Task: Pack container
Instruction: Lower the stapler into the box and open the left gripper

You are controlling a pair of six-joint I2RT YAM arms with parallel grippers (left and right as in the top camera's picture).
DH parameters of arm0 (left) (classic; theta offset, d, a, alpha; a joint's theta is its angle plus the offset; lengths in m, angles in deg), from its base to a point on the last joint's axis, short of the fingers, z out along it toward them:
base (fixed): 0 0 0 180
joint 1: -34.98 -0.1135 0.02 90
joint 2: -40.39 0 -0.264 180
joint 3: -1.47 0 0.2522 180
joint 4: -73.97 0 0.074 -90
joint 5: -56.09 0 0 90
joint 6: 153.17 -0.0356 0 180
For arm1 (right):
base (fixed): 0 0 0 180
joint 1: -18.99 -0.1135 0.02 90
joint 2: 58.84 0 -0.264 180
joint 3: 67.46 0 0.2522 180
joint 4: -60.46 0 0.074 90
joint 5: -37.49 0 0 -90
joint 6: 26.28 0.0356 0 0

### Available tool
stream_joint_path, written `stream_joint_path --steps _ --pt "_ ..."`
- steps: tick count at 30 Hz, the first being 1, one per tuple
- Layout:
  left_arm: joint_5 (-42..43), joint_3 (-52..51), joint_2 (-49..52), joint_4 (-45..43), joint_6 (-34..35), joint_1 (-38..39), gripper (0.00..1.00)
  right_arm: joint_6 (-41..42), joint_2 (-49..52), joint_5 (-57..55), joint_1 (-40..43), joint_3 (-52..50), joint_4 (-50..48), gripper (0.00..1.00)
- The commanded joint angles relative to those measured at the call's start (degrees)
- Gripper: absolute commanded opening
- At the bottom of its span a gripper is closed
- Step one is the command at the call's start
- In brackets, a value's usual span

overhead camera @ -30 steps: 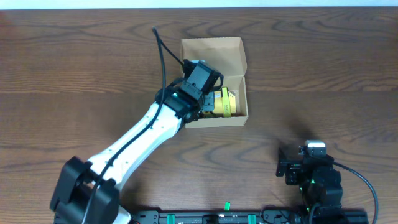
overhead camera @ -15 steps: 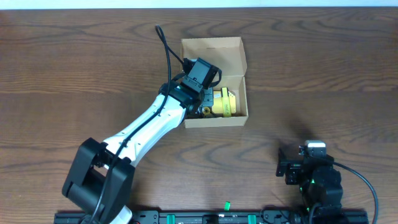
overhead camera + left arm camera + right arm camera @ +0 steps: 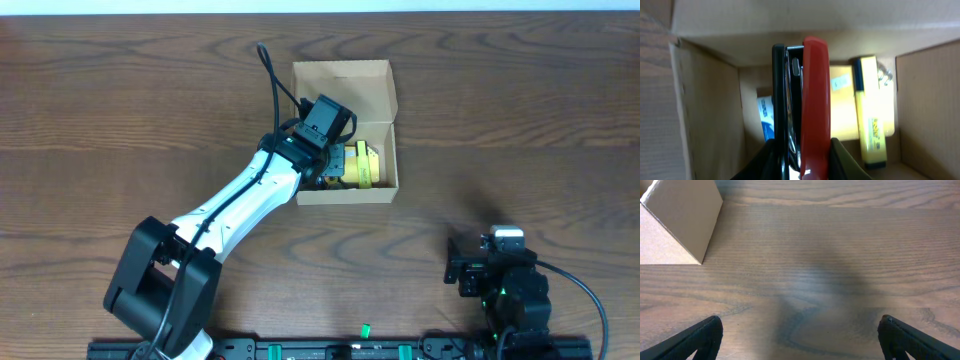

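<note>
Left pincer (image 3: 802, 164) clenched on a red-and-black stapler (image 3: 815, 90), held over the interior of the open container (image 3: 345, 90), upper centre of the overhead frame. Yellow highlighter (image 3: 871, 115) lies inside. Right pincer (image 3: 801, 337) released, lower right, over the bench (image 3: 840, 255).

1. A table (image 3: 120, 100) with dark brown wood grain fills nearly the whole overhead view.
2. A thin pale strip (image 3: 320, 5) runs beyond its far edge.
3. Soft, even light leaves a dull sheen on the wood.
</note>
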Motion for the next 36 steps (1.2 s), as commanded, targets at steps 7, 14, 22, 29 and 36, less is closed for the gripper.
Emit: stream_joint_path --steps 7,14,22,29,36 --pt "2.03 1.7 0.68 1.73 -3.98 -0.35 0.2 -0.87 -0.42 0.22 0.42 -0.68 0.28 0.99" --pt "2.05 1.7 0.68 1.73 -3.93 -0.35 0.33 -0.87 -0.42 0.22 0.42 -0.68 0.28 0.99" --pt "2.01 1.7 0.68 1.7 -3.96 -0.35 0.49 -0.87 -0.42 0.22 0.42 -0.68 0.28 0.99" --pt "1.99 1.7 0.68 1.7 -3.96 -0.35 0.51 -0.87 -0.42 0.22 0.42 -0.68 0.28 0.99" --pt "1.55 1.73 0.59 1.18 -3.93 -0.35 0.52 -0.87 -0.42 0.22 0.42 -0.68 0.28 0.99"
